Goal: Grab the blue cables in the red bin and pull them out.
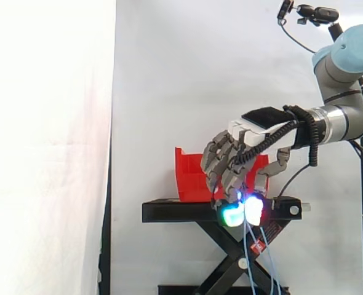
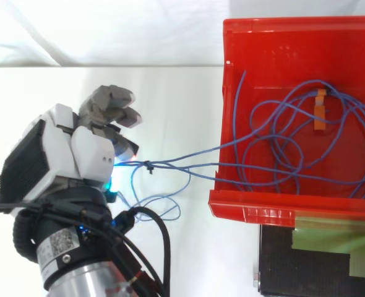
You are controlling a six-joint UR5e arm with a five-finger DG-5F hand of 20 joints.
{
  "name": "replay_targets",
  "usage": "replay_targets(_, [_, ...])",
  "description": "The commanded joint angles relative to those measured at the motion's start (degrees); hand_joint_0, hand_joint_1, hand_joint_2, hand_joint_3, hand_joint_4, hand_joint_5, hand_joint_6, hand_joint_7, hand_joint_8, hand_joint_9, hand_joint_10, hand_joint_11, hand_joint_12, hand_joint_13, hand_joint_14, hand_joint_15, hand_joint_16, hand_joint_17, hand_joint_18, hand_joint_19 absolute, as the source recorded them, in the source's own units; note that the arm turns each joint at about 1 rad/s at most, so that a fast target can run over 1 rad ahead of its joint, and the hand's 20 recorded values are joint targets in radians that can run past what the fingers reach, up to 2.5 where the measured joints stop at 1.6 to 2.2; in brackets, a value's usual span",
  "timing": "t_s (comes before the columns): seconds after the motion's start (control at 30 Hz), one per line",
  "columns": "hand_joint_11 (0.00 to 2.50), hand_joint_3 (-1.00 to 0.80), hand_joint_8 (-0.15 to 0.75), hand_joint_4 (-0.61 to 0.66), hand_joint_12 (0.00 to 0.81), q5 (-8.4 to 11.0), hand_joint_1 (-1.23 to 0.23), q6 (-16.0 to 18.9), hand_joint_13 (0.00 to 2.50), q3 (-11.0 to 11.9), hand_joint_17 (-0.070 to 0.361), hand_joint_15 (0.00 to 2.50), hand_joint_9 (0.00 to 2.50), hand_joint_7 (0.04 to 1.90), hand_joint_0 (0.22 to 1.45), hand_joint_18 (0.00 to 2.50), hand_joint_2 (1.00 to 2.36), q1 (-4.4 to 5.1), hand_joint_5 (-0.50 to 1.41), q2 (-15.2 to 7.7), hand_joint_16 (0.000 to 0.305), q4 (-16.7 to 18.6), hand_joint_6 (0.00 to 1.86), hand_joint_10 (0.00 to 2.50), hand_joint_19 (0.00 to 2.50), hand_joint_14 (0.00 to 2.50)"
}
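Note:
A red bin (image 2: pixel 250 207) stands on a black stand (image 1: pixel 169 211); the bin (image 1: pixel 191 178) shows behind the hand in the side view. Thin blue cables (image 2: pixel 294 142) lie coiled inside it, tied with an orange strip (image 2: pixel 320 111). Several strands run taut over the bin's front wall towards my hand (image 2: pixel 86 148), whose curled fingers are shut on them at about (image 2: pixel 128 162). In the side view the hand (image 1: pixel 240 153) hovers in front of the bin with glowing fingertips (image 1: pixel 234 214) pointing down, and blue cable ends (image 1: pixel 254 258) hang below it. A loose loop (image 2: pixel 158 201) dangles beside the wrist.
A white curtain backs the scene. The stand has a scissor-lift frame (image 1: pixel 224 264) underneath. A dark block with a greenish top (image 2: pixel 325 260) sits below the bin in the top view. A pole-mounted camera bracket (image 1: pixel 311 13) is at the upper right.

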Motion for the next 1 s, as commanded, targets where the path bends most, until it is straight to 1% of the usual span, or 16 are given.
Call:
replay_targets(0.0, [0.99, -1.00, 0.207, 0.05, 0.301, -0.01, -0.78, 4.96, 0.99, -0.04, 0.081, 0.69, 1.32, 0.90, 0.92, 0.64, 1.00, 0.74, 1.10, 0.03, 0.036, 0.53, 0.07, 0.03, 0.73, 0.03])
replay_targets(0.07, [0.99, -1.00, 0.207, 0.04, 0.299, 0.08, -0.78, 6.63, 1.00, -0.04, 0.082, 0.69, 1.32, 0.90, 0.92, 0.64, 1.00, 0.91, 1.10, 0.03, 0.036, 0.71, 0.07, 0.03, 0.72, 0.02])
replay_targets(0.13, [0.99, -1.00, 0.207, 0.05, 0.298, 0.43, -0.78, 11.56, 0.99, 0.04, 0.082, 0.69, 1.32, 0.90, 0.92, 0.64, 1.00, 1.53, 1.10, 0.03, 0.036, 0.80, 0.07, 0.03, 0.72, 0.02])
replay_targets(0.17, [1.01, -1.00, 0.204, 0.04, 0.299, 0.43, -0.78, 12.70, 0.99, -0.04, 0.081, 0.68, 1.32, 0.91, 0.92, 0.64, 1.00, 1.71, 1.10, 0.03, 0.036, 0.80, 0.07, 0.03, 0.73, 0.03])
replay_targets(0.2, [0.99, -1.00, 0.205, 0.05, 0.299, 0.52, -0.78, 17.62, 0.99, 0.04, 0.082, 0.68, 1.32, 0.91, 0.92, 0.64, 1.00, 2.23, 1.10, -0.06, 0.036, 0.80, 0.07, 0.03, 0.72, 0.03])
replay_targets(0.27, [0.99, -1.00, 0.202, 0.04, 0.299, 0.52, -0.78, 20.96, 1.00, 0.04, 0.081, 0.69, 1.31, 0.91, 0.92, 0.64, 1.00, 2.58, 1.10, 0.03, 0.036, 0.80, 0.07, 0.03, 0.72, 0.03])
replay_targets(0.47, [0.99, -1.00, 0.206, 0.04, 0.299, 0.78, -0.78, 28.08, 0.99, 0.04, 0.081, 0.69, 1.31, 0.91, 0.92, 0.64, 1.00, 3.29, 1.10, 0.20, 0.036, 0.80, 0.06, 0.03, 0.72, 0.03])
replay_targets(0.53, [1.00, -1.00, 0.201, 0.04, 0.298, 1.40, -0.78, 31.86, 0.99, 0.04, 0.081, 0.69, 1.31, 0.91, 0.92, 0.64, 1.00, 3.81, 1.10, 0.46, 0.036, 0.80, 0.06, 0.03, 0.72, 0.02])
replay_targets(0.57, [0.99, -1.00, 0.201, 0.04, 0.296, 2.10, -0.78, 34.94, 0.99, -0.04, 0.081, 0.69, 1.31, 0.91, 0.92, 0.64, 1.00, 4.17, 1.10, 1.08, 0.036, 0.80, 0.06, 0.03, 0.72, 0.02])
replay_targets(0.73, [1.00, -1.00, 0.204, 0.04, 0.296, 4.30, -0.78, 42.58, 0.99, 0.04, 0.081, 0.69, 1.31, 0.91, 0.92, 0.64, 1.00, 5.22, 1.10, 1.87, 0.036, 0.80, 0.06, 0.03, 0.72, 0.02])
replay_targets(0.77, [0.99, -1.00, 0.209, 0.04, 0.298, 5.00, -0.78, 45.13, 0.99, -0.04, 0.081, 0.69, 1.31, 0.91, 0.92, 0.64, 1.00, 5.48, 1.10, 2.13, 0.036, 0.80, 0.06, 0.03, 0.72, 0.02])
replay_targets(0.8, [0.99, -1.00, 0.202, 0.04, 0.298, 5.00, -0.78, 45.13, 0.99, -0.04, 0.082, 0.69, 1.31, 0.91, 0.92, 0.64, 1.00, 5.48, 1.10, 2.13, 0.036, 0.80, 0.06, 0.03, 0.72, 0.03])
replay_targets(0.83, [0.99, -1.00, 0.208, 0.04, 0.301, 5.53, -0.78, 47.06, 0.99, 0.04, 0.082, 0.69, 1.31, 0.91, 0.92, 0.64, 1.00, 5.66, 1.10, 2.05, 0.036, 0.71, 0.06, 0.03, 0.72, 0.02])
replay_targets(0.87, [0.99, -1.00, 0.208, 0.04, 0.300, 6.59, -0.78, 52.34, 0.99, -0.04, 0.081, 0.69, 1.31, 0.91, 0.92, 0.64, 1.00, 6.10, 1.10, 2.13, 0.036, 0.71, 0.05, 0.03, 0.72, 0.02])
replay_targets(0.9, [0.98, -1.00, 0.208, 0.04, 0.300, 6.76, -0.78, 53.30, 0.99, 0.04, 0.081, 0.69, 1.31, 0.91, 0.92, 0.64, 1.00, 6.10, 1.10, 2.05, 0.036, 0.71, 0.05, 0.03, 0.72, 0.02])
replay_targets(0.97, [0.99, -1.00, 0.204, 0.04, 0.300, 7.38, -0.78, 58.05, 0.99, 0.04, 0.081, 0.69, 1.31, 0.91, 0.92, 0.64, 1.00, 6.45, 1.10, 2.05, 0.036, 0.71, 0.05, 0.03, 0.72, 0.03])
